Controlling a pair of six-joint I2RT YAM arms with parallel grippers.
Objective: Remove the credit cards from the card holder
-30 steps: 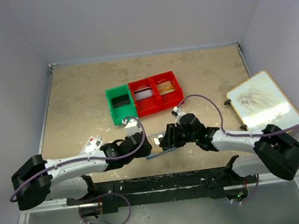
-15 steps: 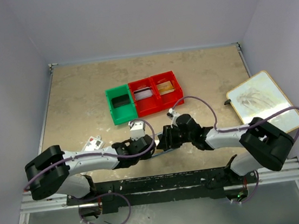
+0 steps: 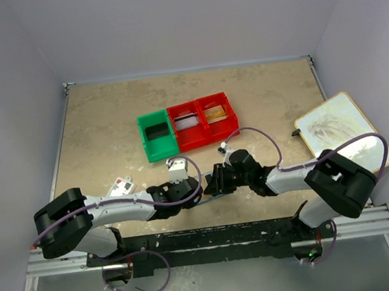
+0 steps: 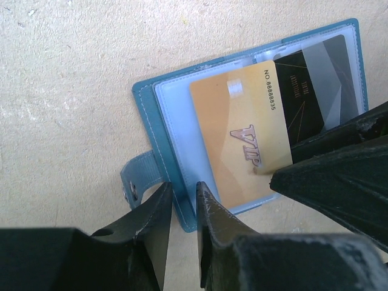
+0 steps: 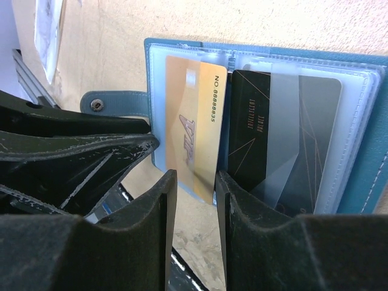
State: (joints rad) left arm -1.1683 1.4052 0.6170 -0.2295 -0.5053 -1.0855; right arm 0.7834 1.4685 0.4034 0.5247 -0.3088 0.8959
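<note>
Grippers have drawn together over the card holder [image 4: 144,124], lying open at 6 o'clock on the table [image 3: 107,128]; extraction looks imminent; left gripper [image 4: 182,209] reaches low from 9 o'clock, jaws narrowed over the holder's edge, grip impossible to tell; right gripper [image 5: 196,182] comes from 3 o'clock, jaws closing, astride the gold card [image 4: 239,139].

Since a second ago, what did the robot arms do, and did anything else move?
Both arms folded in toward the middle: the left arm's elbow swung right, the right arm's swung left, bringing the left gripper and right gripper closer together over the card holder. Nothing looks grabbed yet; the gold card lies in the holder. The bins, white packet and board stayed put.
</note>
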